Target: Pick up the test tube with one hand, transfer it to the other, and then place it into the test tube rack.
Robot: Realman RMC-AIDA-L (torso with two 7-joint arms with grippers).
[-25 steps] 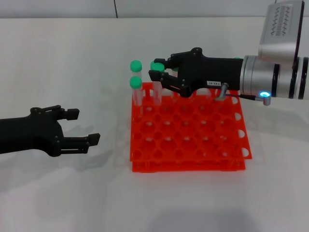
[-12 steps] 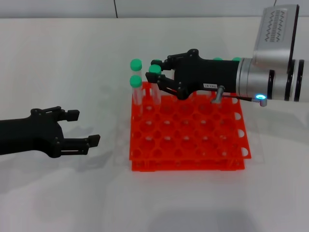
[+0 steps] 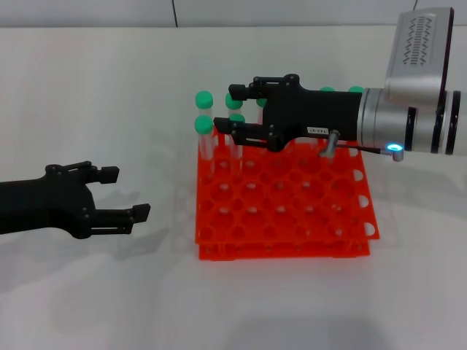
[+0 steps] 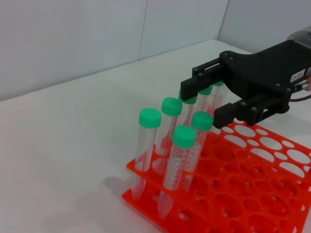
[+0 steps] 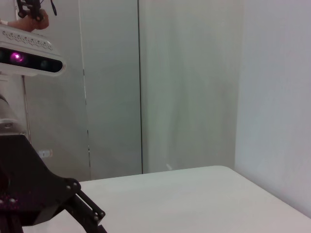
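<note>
We're looking at a plain white table [image 3: 109,95] that runs right up to a pale grey wall [image 4: 73,39] at the far edge. The wall is made of flat panels with thin dark vertical seams [image 3: 175,13] between them. Light is soft and even, and only faint shadows fall on the tabletop.

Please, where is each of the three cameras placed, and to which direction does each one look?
Head view: above, looking forward and down at the rack; both arms show, left gripper open beside the rack, right gripper open over the tubes.
Left wrist view: low beside the rack, facing the tubes and the right gripper.
Right wrist view: faces away towards walls and bare table; dark parts and a white camera unit show.
Head and left wrist views share rack, tubes, right gripper.
</note>
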